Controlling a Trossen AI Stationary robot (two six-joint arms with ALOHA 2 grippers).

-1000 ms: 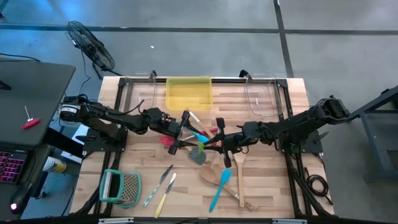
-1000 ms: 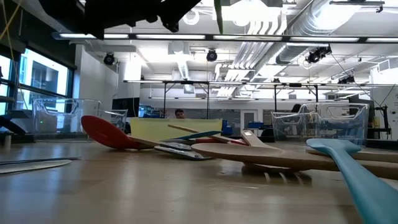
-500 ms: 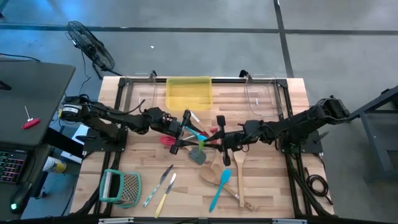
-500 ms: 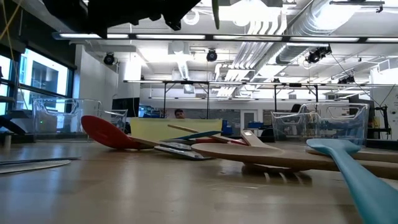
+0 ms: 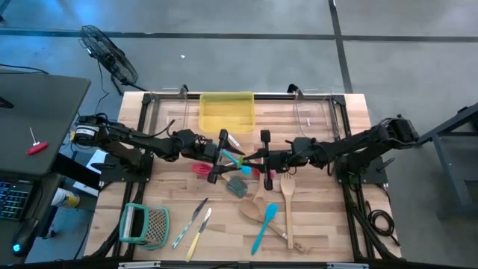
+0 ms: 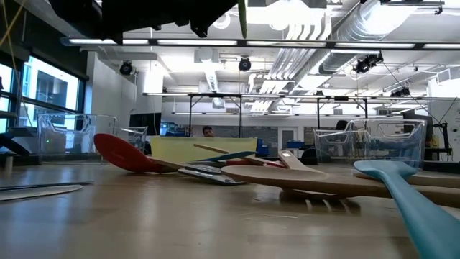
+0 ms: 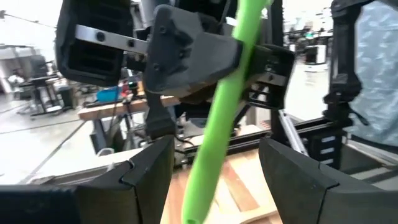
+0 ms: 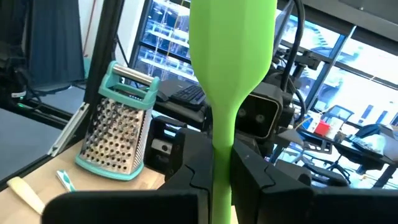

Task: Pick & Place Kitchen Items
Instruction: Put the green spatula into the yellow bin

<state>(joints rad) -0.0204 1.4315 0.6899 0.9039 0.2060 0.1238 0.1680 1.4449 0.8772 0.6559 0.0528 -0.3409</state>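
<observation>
My right gripper (image 5: 254, 158) is shut on a green spatula (image 8: 233, 43) and holds it above the middle of the table. The spatula's blade points up, and its handle (image 7: 217, 137) slants down toward my left arm. My left gripper (image 7: 214, 186) is open. Its two fingers stand on either side of the handle's free lower end without touching it. In the high view the two grippers face each other, the left gripper (image 5: 230, 158) close to the right one. Other kitchen items lie on the table beneath them. My right gripper pinches the green spatula's handle just below the blade (image 8: 222, 134) between its two fingers. The fingers come level from the table's right side and lie across the handle. The spatula is lifted clear of the table, blade up and tilted, with its free end (image 7: 191, 214) hanging lowest.
Below the grippers lie a red spoon (image 5: 200, 169), a grey spatula (image 5: 237, 187), a blue spatula (image 5: 263, 228), wooden spoons (image 5: 287, 209) and small knives (image 5: 196, 223). A teal grater (image 5: 146, 224) stands near left. A yellow bin (image 5: 226, 110) and a clear bin (image 5: 314, 116) stand at the far edge.
My right gripper has carried the green spatula toward the table's far edge and slightly up, which brings the handle's free end between my left gripper's open fingers. It has stayed shut on the spatula throughout.
</observation>
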